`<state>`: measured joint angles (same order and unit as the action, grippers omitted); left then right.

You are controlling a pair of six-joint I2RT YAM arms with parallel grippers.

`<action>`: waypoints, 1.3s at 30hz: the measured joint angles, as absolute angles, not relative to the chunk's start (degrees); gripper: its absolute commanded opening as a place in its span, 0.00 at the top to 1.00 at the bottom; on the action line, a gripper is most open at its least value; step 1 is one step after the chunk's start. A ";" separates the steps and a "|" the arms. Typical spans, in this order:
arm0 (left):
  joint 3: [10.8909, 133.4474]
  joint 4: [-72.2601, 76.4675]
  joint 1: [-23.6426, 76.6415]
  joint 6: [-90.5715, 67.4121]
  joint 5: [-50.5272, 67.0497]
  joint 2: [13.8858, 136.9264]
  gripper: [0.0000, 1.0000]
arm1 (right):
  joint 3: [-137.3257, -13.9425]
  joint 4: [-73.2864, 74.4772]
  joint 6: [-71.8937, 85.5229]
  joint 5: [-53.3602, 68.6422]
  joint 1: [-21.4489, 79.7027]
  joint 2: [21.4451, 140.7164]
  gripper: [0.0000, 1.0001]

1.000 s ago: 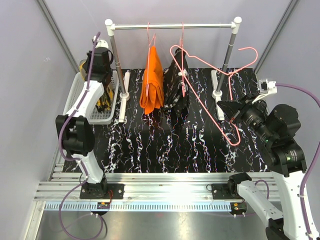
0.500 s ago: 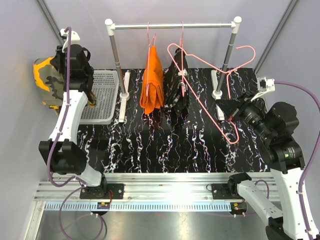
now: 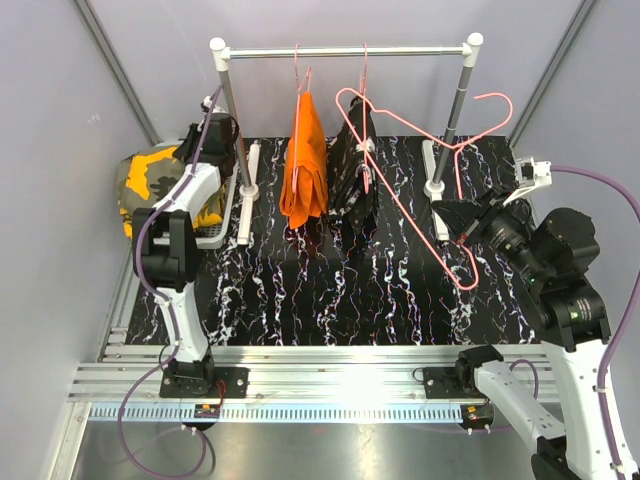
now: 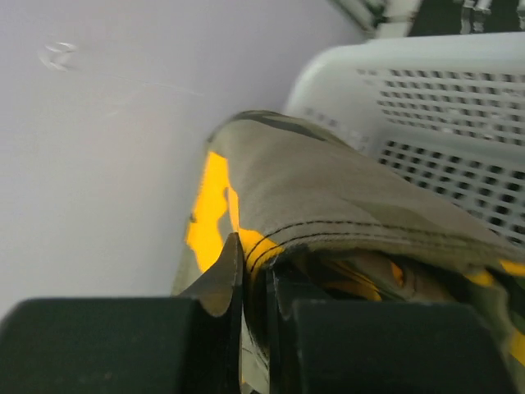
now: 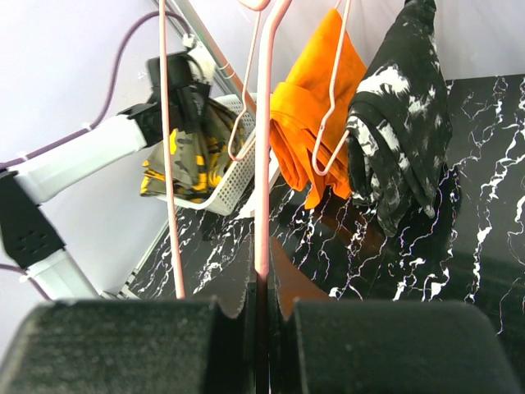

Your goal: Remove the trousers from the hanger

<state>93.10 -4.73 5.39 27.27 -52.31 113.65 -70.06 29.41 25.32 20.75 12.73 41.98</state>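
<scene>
My left gripper (image 4: 253, 254) is shut on the hem of the olive-green and yellow trousers (image 4: 328, 185), which bunch over the left side of the white basket (image 3: 228, 195). These trousers (image 3: 150, 190) lie against the left wall in the top view. The orange trousers (image 3: 305, 170) and the black speckled trousers (image 3: 355, 170) each hang on a pink hanger from the rail (image 3: 345, 52). An empty pink hanger (image 3: 410, 200) slants in the air over the mat. My right gripper (image 5: 261, 283) is shut on that hanger's wire (image 5: 262, 164).
The rail rests on two grey posts with white feet (image 3: 247, 185), (image 3: 437, 185) at the back of the black marbled mat (image 3: 330, 290). Grey walls close in on the left and right. The basket (image 4: 426, 74) stands in the back left corner.
The left arm lifted the olive-green trousers out of the basket up to the far left, then swung back right; the trousers now bunch lower over the basket's left side. The right arm barely moved.
</scene>
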 measured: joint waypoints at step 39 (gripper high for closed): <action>111.13 -40.84 -11.16 -17.96 -10.52 130.32 0.21 | -73.95 33.10 13.39 0.95 12.73 47.59 1.00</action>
<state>111.13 -40.84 -11.16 -17.96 -10.52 130.32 -73.95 33.10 13.39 0.95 12.73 47.59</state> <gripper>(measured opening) 0.793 0.046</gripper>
